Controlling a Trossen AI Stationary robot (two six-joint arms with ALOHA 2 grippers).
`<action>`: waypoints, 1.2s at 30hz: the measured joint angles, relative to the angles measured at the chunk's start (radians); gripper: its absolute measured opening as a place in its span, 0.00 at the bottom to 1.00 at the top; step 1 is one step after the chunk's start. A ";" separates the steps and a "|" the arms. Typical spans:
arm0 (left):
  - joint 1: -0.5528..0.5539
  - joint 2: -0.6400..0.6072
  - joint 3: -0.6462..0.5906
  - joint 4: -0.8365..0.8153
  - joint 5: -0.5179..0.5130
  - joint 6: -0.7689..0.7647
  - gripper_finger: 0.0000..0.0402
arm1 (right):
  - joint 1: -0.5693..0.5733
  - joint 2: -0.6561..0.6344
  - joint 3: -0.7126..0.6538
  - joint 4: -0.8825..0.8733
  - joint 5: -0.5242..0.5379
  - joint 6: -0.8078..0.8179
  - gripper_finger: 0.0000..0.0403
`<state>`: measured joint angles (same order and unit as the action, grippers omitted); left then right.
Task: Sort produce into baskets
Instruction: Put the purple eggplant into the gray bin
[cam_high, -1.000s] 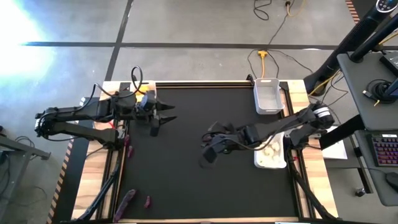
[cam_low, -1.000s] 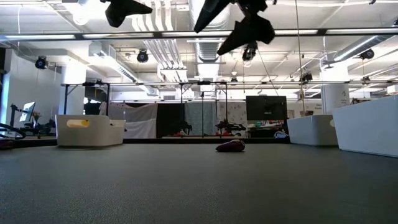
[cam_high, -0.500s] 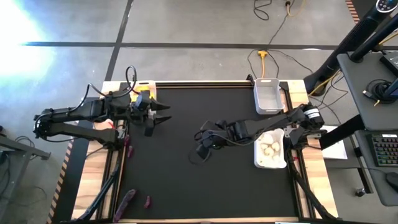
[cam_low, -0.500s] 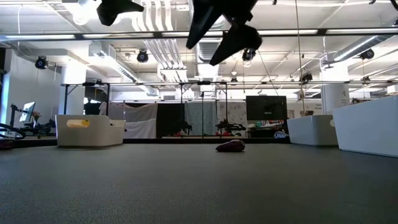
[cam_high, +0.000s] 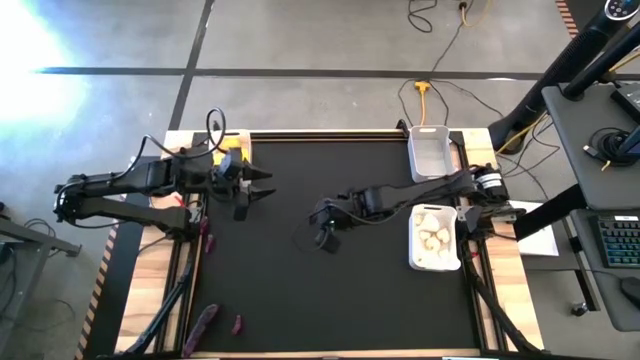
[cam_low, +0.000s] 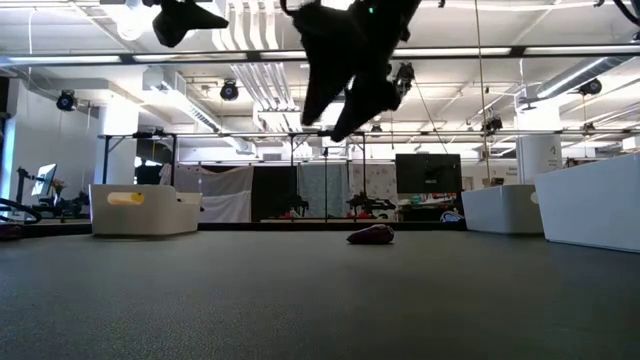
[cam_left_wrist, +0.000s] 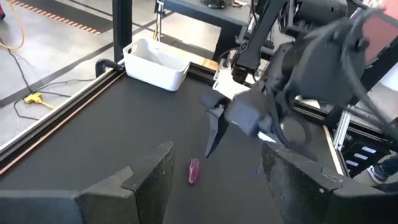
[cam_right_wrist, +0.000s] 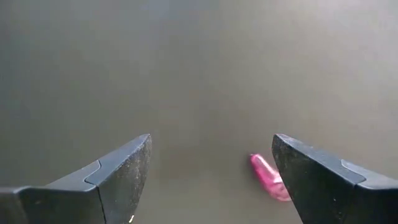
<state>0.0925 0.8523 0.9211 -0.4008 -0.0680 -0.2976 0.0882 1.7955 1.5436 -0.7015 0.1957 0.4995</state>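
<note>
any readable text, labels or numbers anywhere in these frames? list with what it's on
None readable in any view.
The bins, the black table mat and both arms show no legible markings.
Monitors in the room behind the table are too small and dark to read.

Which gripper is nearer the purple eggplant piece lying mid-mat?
Right. The right gripper hangs open above mid-mat, with the eggplant piece close by its fingers. The left gripper, also open, is off near the mat's left edge, farther from it.
</note>
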 joint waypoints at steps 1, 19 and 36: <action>0.000 0.000 0.000 -0.004 0.000 0.000 0.56 | -0.001 0.012 0.000 -0.006 -0.005 -0.045 0.81; 0.000 0.029 -0.002 -0.021 0.000 0.001 0.56 | -0.146 0.215 0.002 -0.204 -0.152 -0.460 0.78; 0.000 0.033 -0.002 -0.001 -0.039 0.027 0.56 | -0.194 0.222 -0.008 -0.205 -0.204 -0.486 0.31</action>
<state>0.0925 0.8848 0.9195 -0.4021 -0.1074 -0.2707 -0.1055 2.0171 1.5356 -0.9066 -0.0083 0.0136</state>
